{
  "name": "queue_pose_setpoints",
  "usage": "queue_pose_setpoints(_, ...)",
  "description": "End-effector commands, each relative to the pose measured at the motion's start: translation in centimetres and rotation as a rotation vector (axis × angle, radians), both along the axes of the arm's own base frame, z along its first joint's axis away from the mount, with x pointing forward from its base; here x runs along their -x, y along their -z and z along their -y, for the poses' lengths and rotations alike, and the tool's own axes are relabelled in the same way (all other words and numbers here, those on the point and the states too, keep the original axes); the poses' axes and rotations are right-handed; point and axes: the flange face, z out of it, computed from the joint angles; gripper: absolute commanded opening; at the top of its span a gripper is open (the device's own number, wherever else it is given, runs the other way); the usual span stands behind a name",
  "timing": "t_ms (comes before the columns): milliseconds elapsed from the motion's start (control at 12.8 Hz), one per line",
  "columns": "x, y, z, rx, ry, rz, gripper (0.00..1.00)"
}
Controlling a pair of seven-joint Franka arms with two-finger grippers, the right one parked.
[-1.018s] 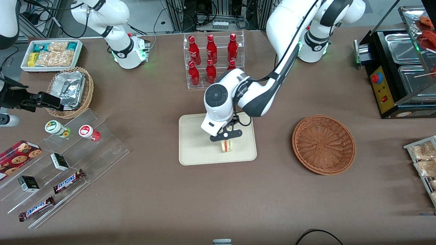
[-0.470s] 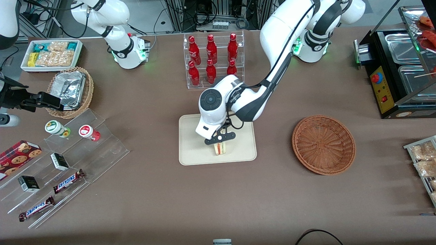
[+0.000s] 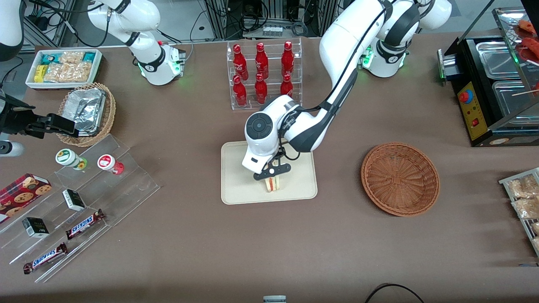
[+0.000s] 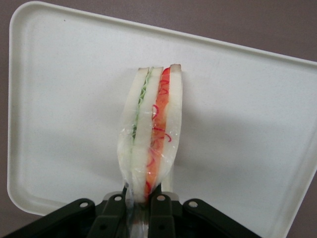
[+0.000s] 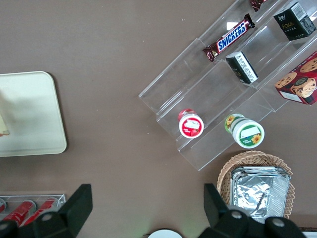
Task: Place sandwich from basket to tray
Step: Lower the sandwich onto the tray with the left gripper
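Observation:
The sandwich (image 3: 273, 184), a wrapped wedge of white bread with red and green filling, stands on its edge on the cream tray (image 3: 240, 185). In the left wrist view the sandwich (image 4: 151, 144) rises from between the black fingers (image 4: 161, 208) over the tray (image 4: 64, 99). My left gripper (image 3: 271, 172) is shut on the sandwich's end, just above the tray's part nearer the front camera. The reddish-brown basket (image 3: 400, 179) lies empty toward the working arm's end of the table.
A clear rack of red bottles (image 3: 263, 73) stands farther from the camera than the tray. An acrylic stand with snack bars and cups (image 3: 80, 198), a tan wicker basket with a foil container (image 3: 86, 111) and a white bin of snacks (image 3: 63, 67) lie toward the parked arm's end. A black warmer (image 3: 492, 84) stands at the working arm's end.
My left gripper carried the sandwich a little toward the parked arm's end over the tray and lowered it; in the last half second it hardly moved.

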Motion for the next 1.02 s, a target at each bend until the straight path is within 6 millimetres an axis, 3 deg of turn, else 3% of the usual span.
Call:
queue_pose_setpoints(0, -0.2, 0.3, 0.8, 0.009, -0.022, 0.007, 0.0)
queue_pose_setpoints(235, -0.2, 0.8, 0.8, 0.014, -0.025, 0.009, 0.04)
queue_pose_setpoints(392, -0.2, 0.7, 0.8, 0.014, -0.025, 0.01, 0.57)
queue_pose_setpoints(470, -0.2, 0.7, 0.8, 0.013, -0.027, 0.011, 0.74)
queue_pose_setpoints(548, -0.2, 0.6, 0.8, 0.014, -0.032, 0.012, 1.0)
queue_pose_setpoints(940, -0.3, -1.0, 0.7, 0.015, -0.041, 0.014, 1.0)
